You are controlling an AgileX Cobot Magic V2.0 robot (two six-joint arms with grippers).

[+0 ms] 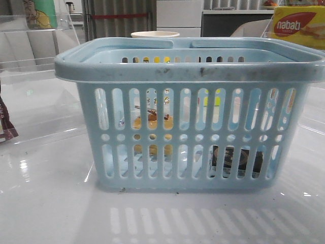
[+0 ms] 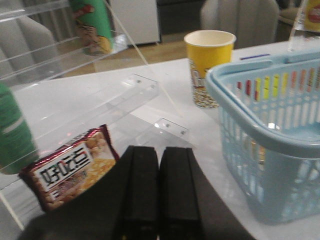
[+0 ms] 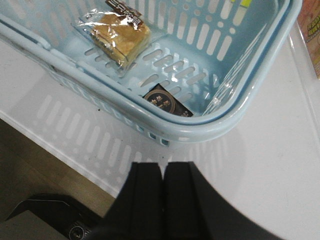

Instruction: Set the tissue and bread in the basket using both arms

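Note:
The light-blue basket stands in the middle of the table. The bread in its clear packet lies on the basket floor; it shows through the slots in the front view. The dark tissue pack lies inside against the basket wall, also seen through the slots in the front view. My left gripper is shut and empty, beside the basket. My right gripper is shut and empty, over the table outside the basket rim. Neither gripper shows in the front view.
A maroon snack bag lies by the left gripper, under a clear acrylic shelf. A yellow paper cup stands behind the basket. A yellow-red nabati box is at the back right. The table's front edge is near the right gripper.

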